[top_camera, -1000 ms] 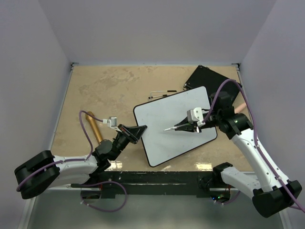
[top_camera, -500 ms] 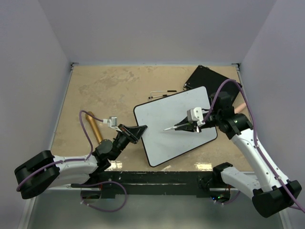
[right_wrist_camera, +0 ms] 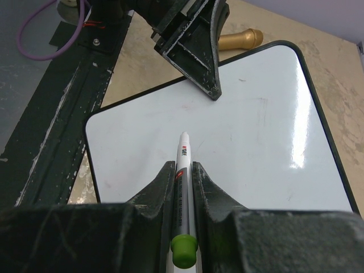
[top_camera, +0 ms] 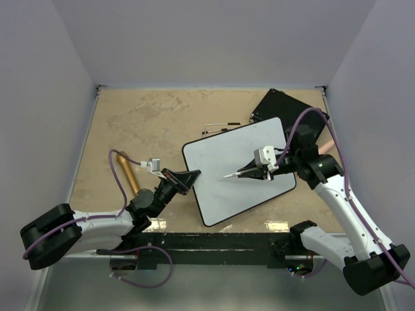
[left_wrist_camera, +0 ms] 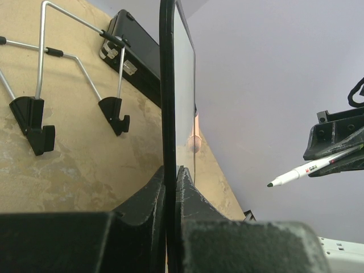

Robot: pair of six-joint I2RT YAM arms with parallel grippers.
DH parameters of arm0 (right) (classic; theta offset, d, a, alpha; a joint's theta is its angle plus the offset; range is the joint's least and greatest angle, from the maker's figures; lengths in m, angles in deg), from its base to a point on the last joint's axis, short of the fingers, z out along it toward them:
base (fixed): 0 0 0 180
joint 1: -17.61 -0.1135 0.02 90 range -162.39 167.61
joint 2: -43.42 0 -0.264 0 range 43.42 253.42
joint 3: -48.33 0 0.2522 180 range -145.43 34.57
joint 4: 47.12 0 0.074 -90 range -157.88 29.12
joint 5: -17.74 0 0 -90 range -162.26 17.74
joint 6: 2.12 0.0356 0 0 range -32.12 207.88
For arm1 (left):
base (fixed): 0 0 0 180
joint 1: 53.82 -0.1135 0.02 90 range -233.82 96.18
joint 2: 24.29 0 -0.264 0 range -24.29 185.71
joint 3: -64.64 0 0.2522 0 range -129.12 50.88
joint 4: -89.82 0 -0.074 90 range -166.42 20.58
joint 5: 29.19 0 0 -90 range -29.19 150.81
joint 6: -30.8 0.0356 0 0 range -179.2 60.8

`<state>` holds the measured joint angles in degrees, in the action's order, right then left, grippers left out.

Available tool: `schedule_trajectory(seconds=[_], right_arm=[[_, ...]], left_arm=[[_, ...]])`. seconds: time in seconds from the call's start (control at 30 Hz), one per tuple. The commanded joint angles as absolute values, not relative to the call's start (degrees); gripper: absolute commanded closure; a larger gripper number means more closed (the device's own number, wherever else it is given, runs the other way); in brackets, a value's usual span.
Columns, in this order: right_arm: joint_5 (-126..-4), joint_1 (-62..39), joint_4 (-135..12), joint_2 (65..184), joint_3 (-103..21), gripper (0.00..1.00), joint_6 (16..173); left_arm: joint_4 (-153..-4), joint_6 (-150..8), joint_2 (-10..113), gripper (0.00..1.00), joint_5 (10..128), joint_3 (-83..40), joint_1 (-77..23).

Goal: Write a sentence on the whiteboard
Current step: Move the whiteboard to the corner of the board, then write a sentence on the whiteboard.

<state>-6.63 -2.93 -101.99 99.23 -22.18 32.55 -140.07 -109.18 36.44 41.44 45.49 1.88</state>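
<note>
The whiteboard [top_camera: 220, 155] is glossy white with a thin black frame and is blank. My left gripper [top_camera: 190, 176] is shut on its left edge and holds it. In the left wrist view the board shows edge-on [left_wrist_camera: 166, 85] between my left gripper's [left_wrist_camera: 170, 170] fingers. My right gripper [top_camera: 249, 172] is shut on a white marker [top_camera: 232, 175] with a green end cap, tip pointing left over the board's middle. The right wrist view shows the marker [right_wrist_camera: 184, 153] in my right gripper [right_wrist_camera: 183, 165] over the board [right_wrist_camera: 256, 142]. The uncapped tip [left_wrist_camera: 271, 184] hangs clear of the surface.
A flat black case [top_camera: 285, 107] lies at the back right, partly under the whiteboard. A wire stand [top_camera: 217, 127] with black feet [left_wrist_camera: 34, 125] lies to the left of it. A gold cylinder [top_camera: 128, 175] lies at the left, a pink object [top_camera: 326, 145] at the right. A black rail [top_camera: 214, 241] runs along the near edge.
</note>
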Motion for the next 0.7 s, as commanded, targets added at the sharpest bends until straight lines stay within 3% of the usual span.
schedule_trajectory(seconds=[0.0, 0.67], right_arm=[[-5.0, -2.6, -100.6, 98.5, -22.0, 1.00, 32.9], [-5.5, -2.4, -100.7, 98.5, -21.4, 1.00, 32.3]], left_arm=[[-136.3, -101.7, 37.7, 1.00, 42.1, 44.6, 2.7], [-136.4, -101.8, 38.2, 1.00, 41.9, 44.8, 2.7]])
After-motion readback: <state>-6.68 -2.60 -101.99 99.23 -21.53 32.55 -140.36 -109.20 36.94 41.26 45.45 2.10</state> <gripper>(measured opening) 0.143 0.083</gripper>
